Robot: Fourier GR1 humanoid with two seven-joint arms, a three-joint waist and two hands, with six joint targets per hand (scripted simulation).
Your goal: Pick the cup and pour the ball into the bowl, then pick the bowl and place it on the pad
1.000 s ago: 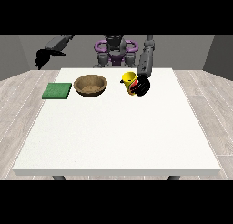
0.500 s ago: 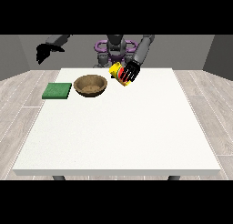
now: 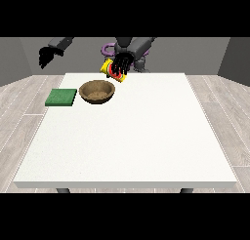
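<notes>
The robot hand at the view's right (image 3: 120,64) had its fingers curled round the yellow cup (image 3: 111,70), holding it tipped in the air above the white bench (image 3: 132,136), just beside the far right rim of the brown bowl (image 3: 97,92). The ball could not be made out, and the pour looked best served by bringing the cup's mouth squarely over the bowl's middle before tilting further. The robot hand at the view's left (image 3: 46,55) hung raised and empty, fingers drooping, above the green pad (image 3: 61,97).
</notes>
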